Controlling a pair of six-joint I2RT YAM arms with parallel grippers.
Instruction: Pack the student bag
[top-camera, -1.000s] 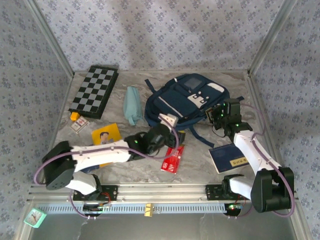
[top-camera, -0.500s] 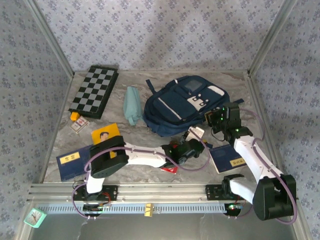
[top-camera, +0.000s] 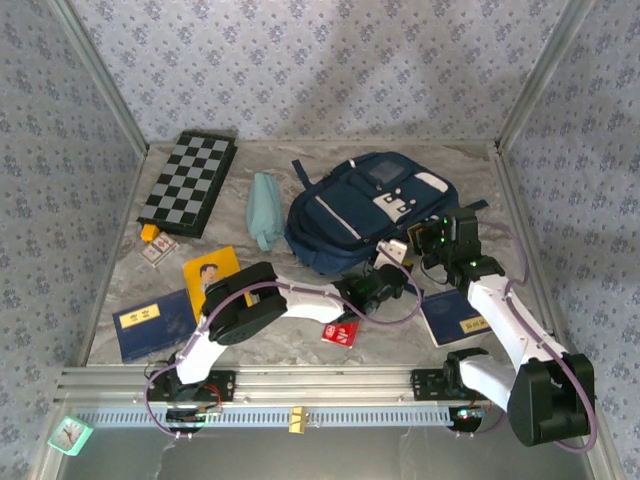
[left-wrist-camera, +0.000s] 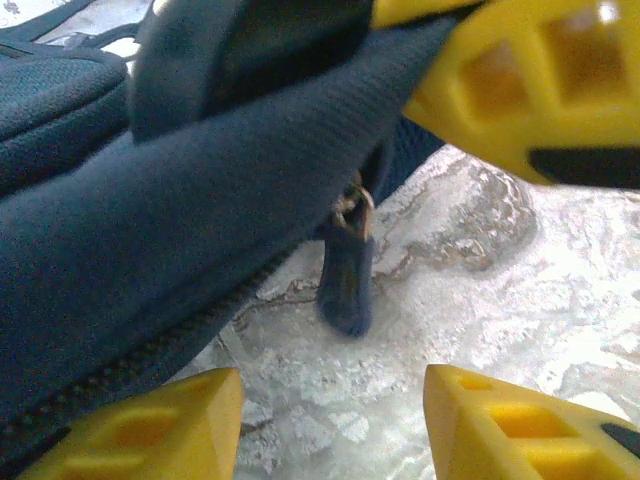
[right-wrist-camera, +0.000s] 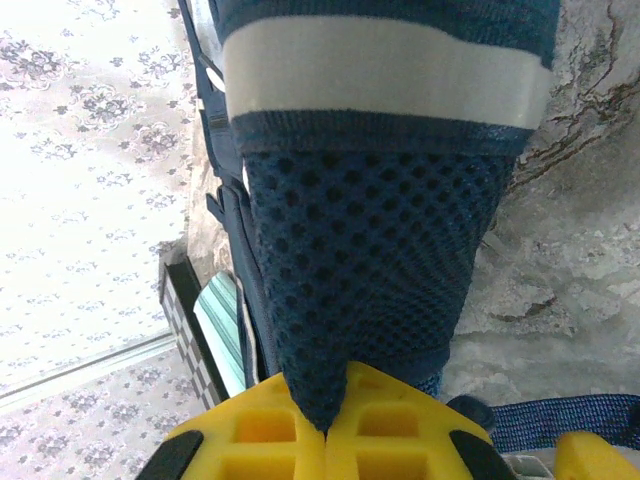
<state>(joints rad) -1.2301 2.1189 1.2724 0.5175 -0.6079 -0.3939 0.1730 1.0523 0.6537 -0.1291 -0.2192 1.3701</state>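
Observation:
The student bag (top-camera: 365, 208), a navy backpack with white pocket patches, lies at the back middle of the table. My right gripper (top-camera: 432, 240) is at its right side, shut on the bag's dark mesh fabric (right-wrist-camera: 350, 250), which runs down into the closed yellow fingertips (right-wrist-camera: 400, 430). My left gripper (top-camera: 393, 264) reaches across to the bag's near right corner. Its yellow fingers (left-wrist-camera: 170, 425) stand apart over bare marble, with nothing between them. A navy zipper pull (left-wrist-camera: 346, 280) hangs from the bag's edge (left-wrist-camera: 150, 250) just ahead of them. The right gripper's yellow finger (left-wrist-camera: 530, 80) shows beyond.
A chessboard (top-camera: 190, 183) lies at the back left, with a teal pouch (top-camera: 264, 210) beside the bag. A yellow book (top-camera: 212, 272), a blue booklet (top-camera: 150, 322) and small items (top-camera: 155, 245) lie on the left. A red packet (top-camera: 342, 330) and another blue booklet (top-camera: 457, 315) lie near the front.
My left arm has swung right, from the bag's near left side to its near right corner, uncovering the left blue booklet. Its jaws have narrowed. The bag shifted slightly left.

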